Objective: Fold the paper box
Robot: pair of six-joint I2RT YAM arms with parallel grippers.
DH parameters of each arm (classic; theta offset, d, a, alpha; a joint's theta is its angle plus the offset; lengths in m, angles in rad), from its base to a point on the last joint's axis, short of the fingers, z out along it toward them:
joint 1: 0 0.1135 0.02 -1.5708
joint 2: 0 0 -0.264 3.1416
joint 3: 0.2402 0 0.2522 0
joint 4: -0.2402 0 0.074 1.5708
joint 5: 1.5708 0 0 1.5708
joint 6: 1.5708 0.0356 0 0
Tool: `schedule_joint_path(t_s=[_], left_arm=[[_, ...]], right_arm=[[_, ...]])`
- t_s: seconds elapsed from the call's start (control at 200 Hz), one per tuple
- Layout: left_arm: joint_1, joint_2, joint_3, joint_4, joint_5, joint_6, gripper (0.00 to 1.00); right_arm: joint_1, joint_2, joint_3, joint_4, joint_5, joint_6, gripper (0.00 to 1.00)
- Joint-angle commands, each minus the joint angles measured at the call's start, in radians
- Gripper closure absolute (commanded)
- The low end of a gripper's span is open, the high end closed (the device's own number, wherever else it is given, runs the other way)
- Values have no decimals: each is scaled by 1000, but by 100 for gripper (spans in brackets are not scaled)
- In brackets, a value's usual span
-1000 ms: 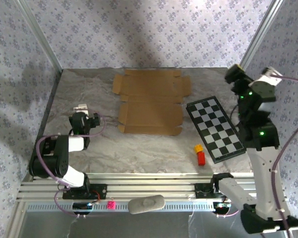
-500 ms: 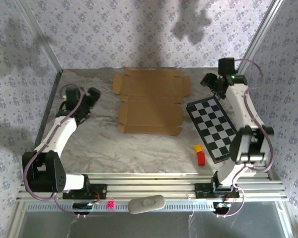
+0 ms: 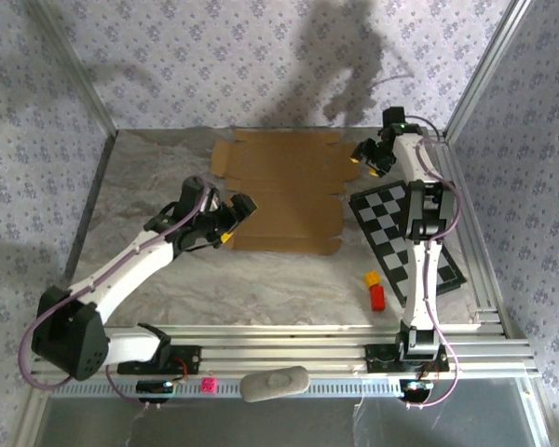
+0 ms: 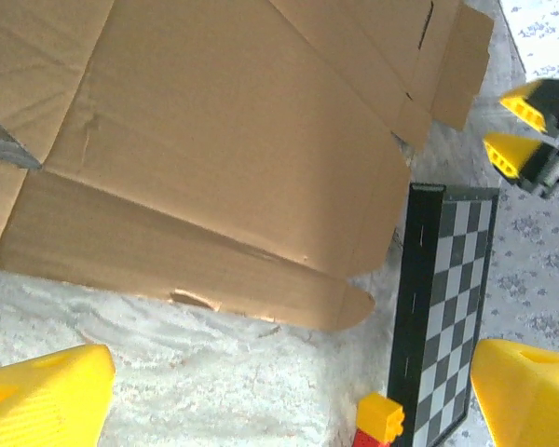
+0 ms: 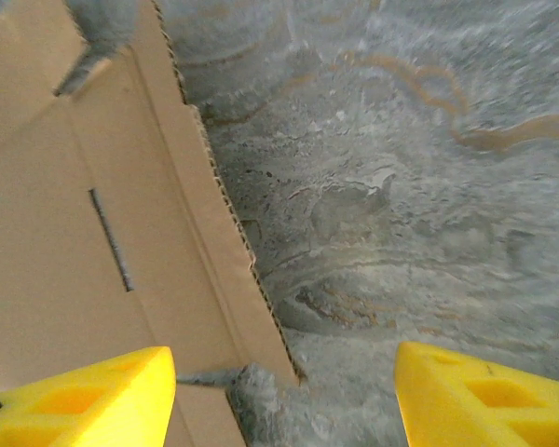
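Enclosing marbled table (image 3: 261, 279), paper box (image 3: 284, 200): floral-papered walls (image 3: 214, 65).

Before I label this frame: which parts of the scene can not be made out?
- Top external: the left tool hides part of the left edge of the paper box.
- Left wrist: the red block is cut off by the bottom edge.
- Right wrist: partly blurred, so it is unclear whether the right tool touches the paper box.

An unfolded cardboard box (image 3: 284, 191) lies flat on a grey table (image 3: 261, 279). The left gripper (image 3: 235, 219) is at its near left corner, the right gripper (image 3: 361, 160) beside its right flap. A checkered board (image 3: 405, 242) and a yellow block (image 3: 373, 277) on a red block (image 3: 377, 298) lie to the right.
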Motion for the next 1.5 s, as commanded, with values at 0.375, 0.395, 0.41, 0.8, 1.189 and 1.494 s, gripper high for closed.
schedule_joint_path(t_s=[0.375, 0.395, 0.41, 0.8, 1.189, 1.494], left_arm=[[45, -138, -39, -74, 15, -26, 3], [52, -138, -41, -71, 20, -33, 3], [59, -135, -42, -67, 23, -39, 3], [217, 169, 488, -314, -57, -237, 9], [223, 344, 717, -414, 73, -238, 11], [224, 133, 534, -349, 119, 8, 6]], right_arm=[[124, -3, 131, 29, -48, 26, 100], [136, -25, 125, 35, -34, 13, 100], [143, -43, 122, 37, -22, 4, 100], [335, -476, -222, 313, 48, -367, 100], [161, -406, -352, 156, 42, -187, 44], [105, -65, -108, 61, 6, -78, 41]])
